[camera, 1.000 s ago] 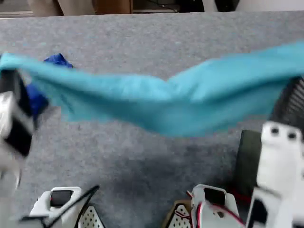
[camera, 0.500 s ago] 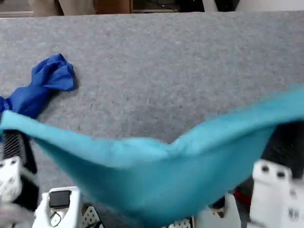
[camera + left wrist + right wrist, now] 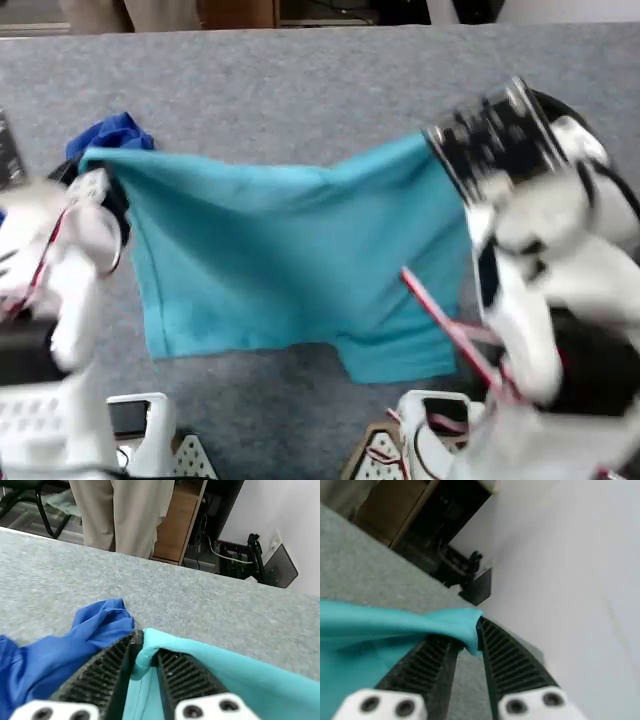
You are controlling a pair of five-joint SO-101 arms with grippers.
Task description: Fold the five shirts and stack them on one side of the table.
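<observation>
- The left gripper (image 3: pixel 145 644) has two black fingers (image 3: pixel 107 667) with fine cross ribs on the inner faces. Each finger sits on a white plastic mount with two dark round screw holes.
- The right gripper (image 3: pixel 467 634) is built the same way, with black ribbed fingers (image 3: pixel 507 655) and white mounts with dark screw holes.
- In the high view the left arm (image 3: pixel 70 270) has rounded white shells with black parts between, and a thin red cable (image 3: pixel 48 250) along it.
- The right arm (image 3: pixel 540 250) is also white, with a black block (image 3: pixel 495 150) and a red wire (image 3: pixel 440 318).
- The left base (image 3: pixel 135 425) and the right base (image 3: pixel 445 420) are white, each with a dark rectangle on top.
</observation>
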